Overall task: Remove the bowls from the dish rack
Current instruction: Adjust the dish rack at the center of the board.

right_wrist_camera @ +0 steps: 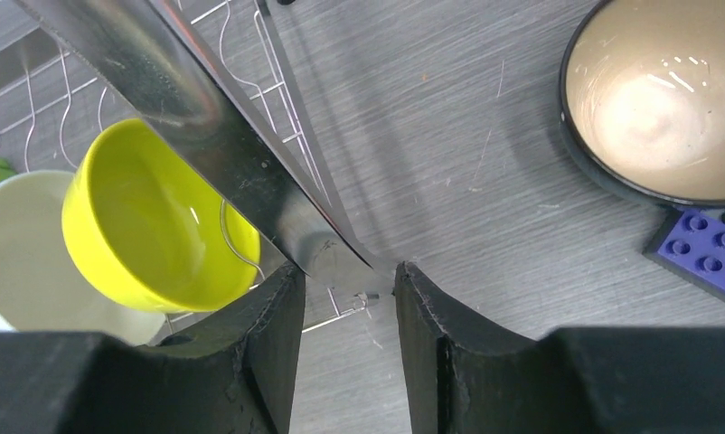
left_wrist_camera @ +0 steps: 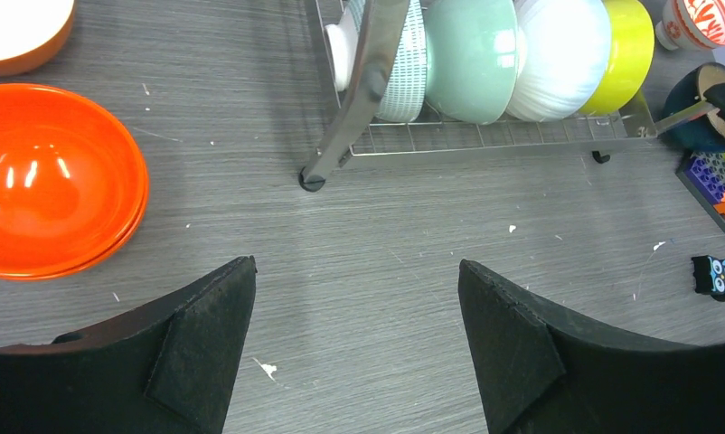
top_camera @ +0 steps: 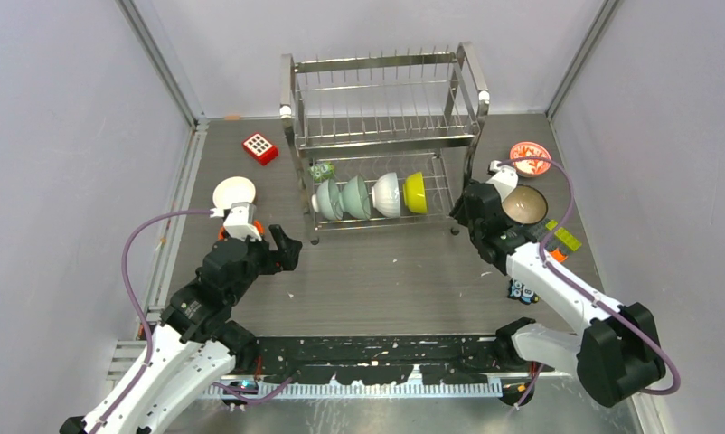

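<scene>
The right hand [right_wrist_camera: 348, 269] is standing part open, its black fingers [right_wrist_camera: 268, 316] leaving only a narrow gap with bare desk [right_wrist_camera: 449, 136] showing through and nothing gripped. Right at the fingertips, a steel end post of the dish rack [right_wrist_camera: 205, 117] is crossing the view; whether it is touching the left finger I cannot tell. Just past that post, the lime-yellow bowl [right_wrist_camera: 142, 217] is sitting on edge in the lower tier with its hollow facing the hand, and a white bowl [right_wrist_camera: 15, 253] is leaning beside it. To take it cleanly, the hand is probably going to need a wider opening and a path round the post. One finger would go inside the rim and the other on the outer wall, then the bowl would come up off the wires without nudging its neighbour. Off to the hand's other side, a dark bowl [right_wrist_camera: 657, 99] is resting upright on the desk. The left hand [left_wrist_camera: 357, 264] is hovering wide open and empty over the desk, with an orange bowl [left_wrist_camera: 51, 181] near its left finger and the rack's row of bowls well ahead.
</scene>
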